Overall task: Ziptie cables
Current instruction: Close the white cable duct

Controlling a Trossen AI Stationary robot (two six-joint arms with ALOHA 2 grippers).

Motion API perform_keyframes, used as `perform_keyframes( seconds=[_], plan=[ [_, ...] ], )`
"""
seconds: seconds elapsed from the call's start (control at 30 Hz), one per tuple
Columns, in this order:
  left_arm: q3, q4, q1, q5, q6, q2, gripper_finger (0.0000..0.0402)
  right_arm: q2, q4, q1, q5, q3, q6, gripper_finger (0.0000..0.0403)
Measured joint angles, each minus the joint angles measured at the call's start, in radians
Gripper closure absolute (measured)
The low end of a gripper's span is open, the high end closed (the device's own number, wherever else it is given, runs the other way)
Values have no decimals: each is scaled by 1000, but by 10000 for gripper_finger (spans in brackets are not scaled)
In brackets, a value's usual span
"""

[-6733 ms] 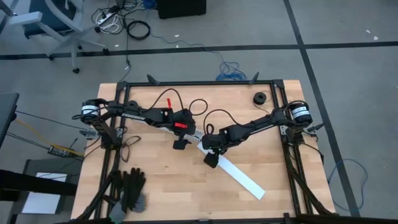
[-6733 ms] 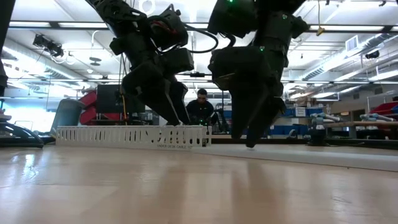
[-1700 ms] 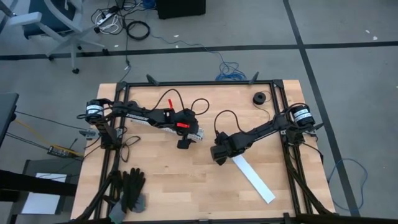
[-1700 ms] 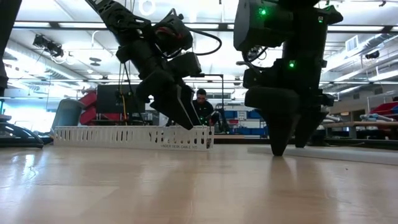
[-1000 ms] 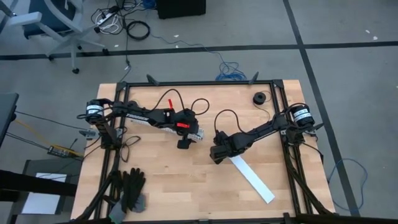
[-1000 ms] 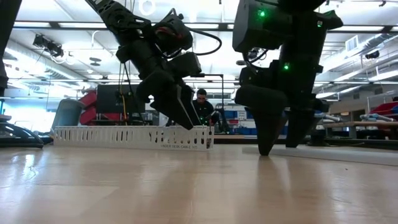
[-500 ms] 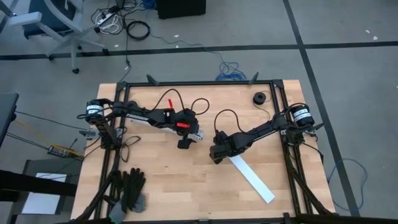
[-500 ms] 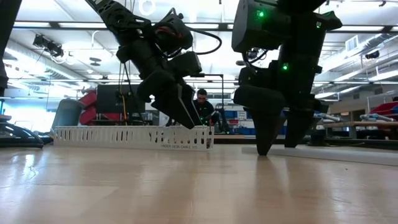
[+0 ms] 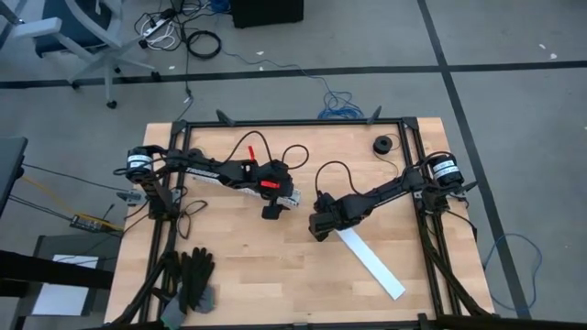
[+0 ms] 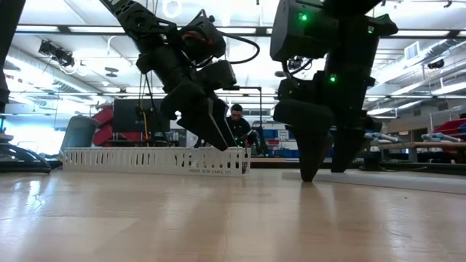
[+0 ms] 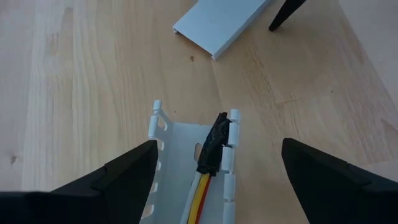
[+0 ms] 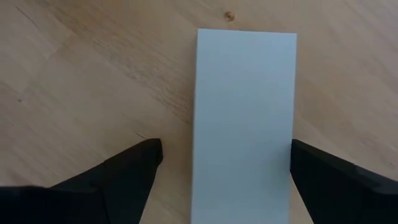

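The white slotted channel lies on the table under my left arm. The cables, red, yellow and white with a dark plug end, rest inside it along one wall. My left gripper hovers open above the channel's end, a finger on each side. A flat white cover strip lies right of the centre. My right gripper points down, open, straddling the strip's near end, with its fingertips low at the tabletop. My right gripper's one finger stands right beside the cover strip's long edge, and the other finger is apart from the opposite edge. Whether the first finger touches the strip, I cannot tell. The strip lies flat on the table.
A pair of black gloves lies at the near left corner and a small black roll at the far right. A black frame borders the table. A person sits in the room behind.
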Motion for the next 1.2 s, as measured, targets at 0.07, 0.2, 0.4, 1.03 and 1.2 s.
perform_keyframes(
  seconds=[0.07, 0.2, 0.4, 1.03, 1.2],
  plan=[
    [0, 0, 0, 0, 0, 0, 81, 0, 1, 0, -9, 0, -1, 72],
    [0, 0, 0, 0, 0, 0, 81, 0, 9, 0, -13, 0, -17, 96],
    [0, 0, 0, 0, 0, 0, 81, 0, 17, 1, -17, 1, -31, 124],
    [0, 0, 0, 0, -3, 0, 81, 0, 23, 1, -20, 1, -56, 182],
    [0, 0, 0, 0, -3, 0, 81, 0, 24, 1, -20, 1, -59, 191]
  ],
)
